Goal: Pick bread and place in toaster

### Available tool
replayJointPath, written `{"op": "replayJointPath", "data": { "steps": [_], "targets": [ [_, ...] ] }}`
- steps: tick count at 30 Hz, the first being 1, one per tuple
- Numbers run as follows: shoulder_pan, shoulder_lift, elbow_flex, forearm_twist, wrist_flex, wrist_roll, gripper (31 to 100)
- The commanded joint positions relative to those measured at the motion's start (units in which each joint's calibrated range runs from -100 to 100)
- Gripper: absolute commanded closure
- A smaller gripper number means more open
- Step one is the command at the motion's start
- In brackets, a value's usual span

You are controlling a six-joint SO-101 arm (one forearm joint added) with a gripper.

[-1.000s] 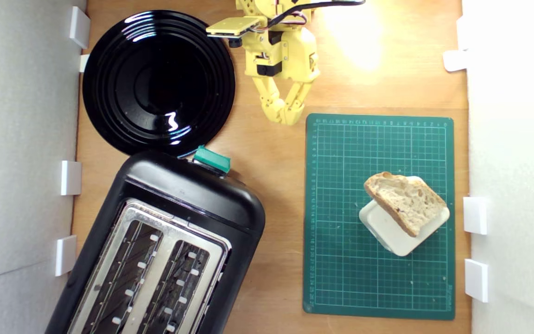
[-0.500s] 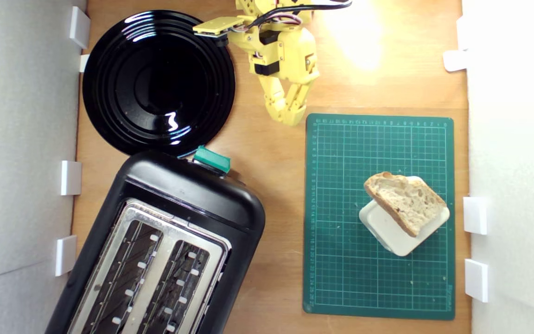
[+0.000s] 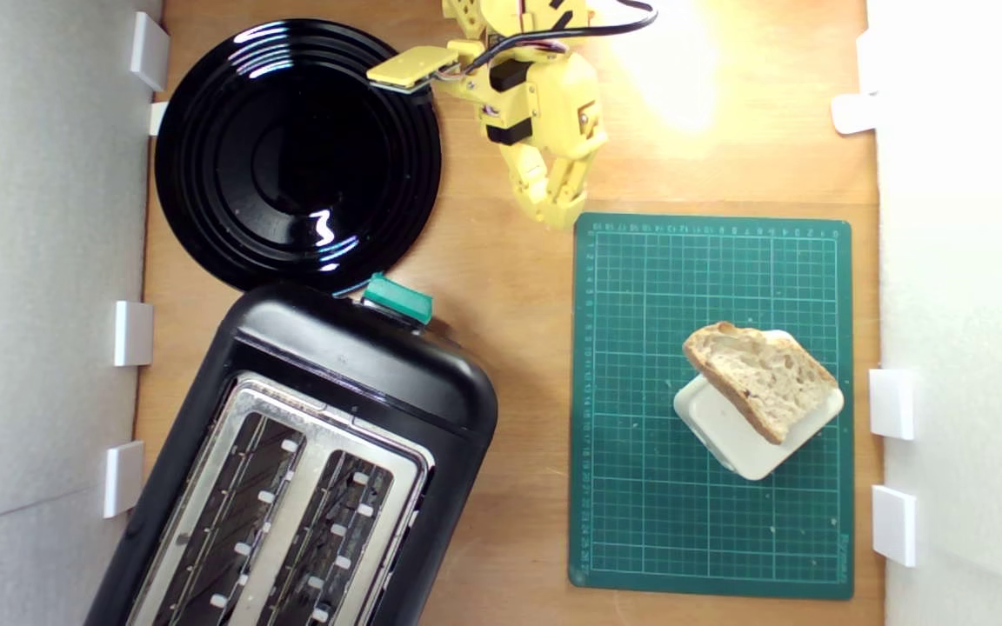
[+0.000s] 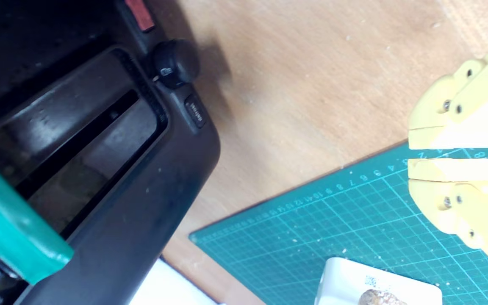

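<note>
Exterior view — pincer (image 3: 560, 211) closed, just beside mat (image 3: 640, 522) edge, bare wood around

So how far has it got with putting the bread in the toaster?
Hardly started. The bread lies on a cream block on the green mat, untouched. The claw is nearly closed and empty, near the mat's corner. Both slots of the toaster are empty. Reaching, gripping, carrying and dropping it in all remain.
</note>
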Motion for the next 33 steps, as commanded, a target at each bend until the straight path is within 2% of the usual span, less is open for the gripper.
{"op": "replayJointPath", "data": {
  "steps": [1,5,9,15,22,26,29,33],
  "targets": [
    [-0.72,6.4,-9.09,-4.23,-2.24,-0.18,79.8],
    [-0.64,13.31,-16.35,-8.21,-2.24,-0.18,79.8],
    [-0.64,18.72,-22.07,-9.76,-2.24,-0.18,79.8],
    [-0.08,23.21,-28.79,-9.39,-3.43,-0.18,79.8],
    [-1.12,33.69,-27.61,-9.94,-20.67,-0.44,79.9],
    [-4.99,41.01,-26.89,-6.22,-30.06,-3.84,79.9],
    [-7.89,46.34,-26.61,1.67,-35.52,-9.29,79.9],
    [-10.15,53.41,-26.52,8.56,-41.75,-13.73,79.9]
  ]
}}
